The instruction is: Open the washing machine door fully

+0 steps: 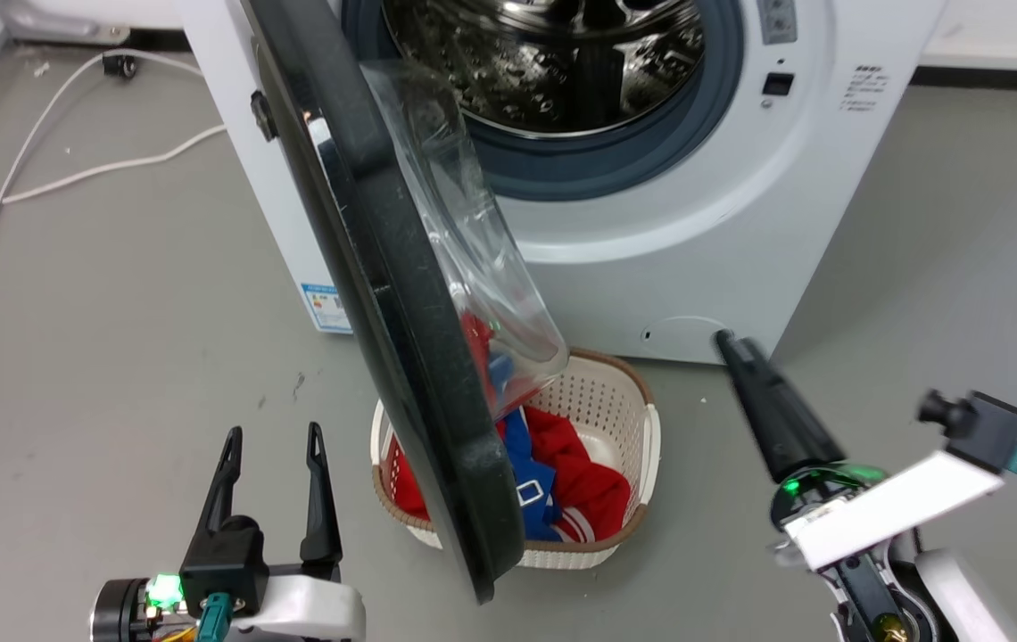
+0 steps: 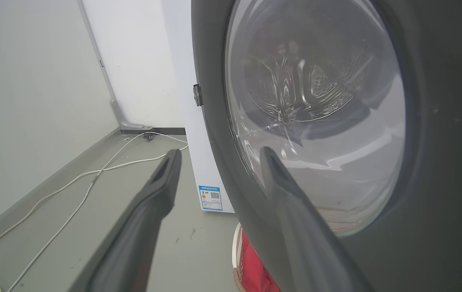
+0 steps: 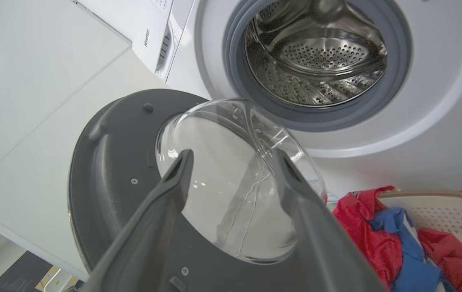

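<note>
We are looking along our right gripper [image 3: 232, 162], whose two dark fingers [image 3: 162, 211] are standing spread apart in front of the glass. Beyond them the washing machine door [image 3: 109, 174] is hanging open, turning its dark inner face and clear bulging glass bowl [image 3: 231, 202] toward us. Behind it the washing machine [image 3: 429, 134] is showing its open mouth, where the grey gasket [image 3: 336, 119] is ringing the perforated steel drum [image 3: 316, 56]. At lower right a pale basket [image 3: 450, 211] is holding red and blue clothes [image 3: 360, 227], which are lying just beside the bowl's edge.
</note>
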Robot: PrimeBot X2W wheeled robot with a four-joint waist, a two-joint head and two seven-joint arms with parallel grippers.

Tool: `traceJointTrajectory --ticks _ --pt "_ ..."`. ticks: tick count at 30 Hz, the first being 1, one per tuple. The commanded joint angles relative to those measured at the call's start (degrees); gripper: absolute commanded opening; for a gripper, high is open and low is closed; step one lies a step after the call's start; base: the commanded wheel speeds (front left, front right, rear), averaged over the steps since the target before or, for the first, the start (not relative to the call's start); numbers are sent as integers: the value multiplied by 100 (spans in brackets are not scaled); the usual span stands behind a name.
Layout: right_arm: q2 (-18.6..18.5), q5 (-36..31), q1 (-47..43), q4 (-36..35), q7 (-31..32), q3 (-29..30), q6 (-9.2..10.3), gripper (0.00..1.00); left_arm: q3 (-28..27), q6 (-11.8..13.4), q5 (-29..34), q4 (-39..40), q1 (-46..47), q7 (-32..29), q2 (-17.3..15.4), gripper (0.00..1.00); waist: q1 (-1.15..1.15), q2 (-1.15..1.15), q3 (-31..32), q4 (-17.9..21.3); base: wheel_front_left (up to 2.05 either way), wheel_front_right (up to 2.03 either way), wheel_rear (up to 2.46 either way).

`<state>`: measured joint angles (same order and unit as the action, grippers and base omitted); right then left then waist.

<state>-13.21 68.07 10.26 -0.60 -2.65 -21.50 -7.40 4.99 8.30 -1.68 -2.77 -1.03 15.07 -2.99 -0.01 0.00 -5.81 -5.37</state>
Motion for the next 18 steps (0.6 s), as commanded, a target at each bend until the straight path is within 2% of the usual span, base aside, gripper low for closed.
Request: traceJointTrajectory --ticks 1,3,6,12,14,18 --pt "-83 -300 -13 108 -478 35 -17 100 -27 -9 47 6 -88 16 -26 100 1 0 159 100 0 0 0" --pt "-164 -747 7 310 -1016 169 -16 100 -46 -15 49 5 -163 16 -33 100 1 0 249 138 0 0 0" --pt "-25 -1455 -41 528 -1241 681 -17 100 -78 -11 61 28 -259 16 -36 100 1 0 335 193 0 0 0" --pt "541 -3732 -310 -146 -1250 1946 -16 100 -118 3 73 78 -354 16 -32 100 1 0 367 296 0 0 0" --pt "621 -4558 -416 -428 -1252 2132 -16 100 -125 4 76 84 -372 16 -32 100 1 0 377 326 0 0 0" --pt "784 -5546 -739 -711 -1253 2269 -15 100 -142 -1 66 83 -393 16 -29 100 1 0 403 385 0 0 0"
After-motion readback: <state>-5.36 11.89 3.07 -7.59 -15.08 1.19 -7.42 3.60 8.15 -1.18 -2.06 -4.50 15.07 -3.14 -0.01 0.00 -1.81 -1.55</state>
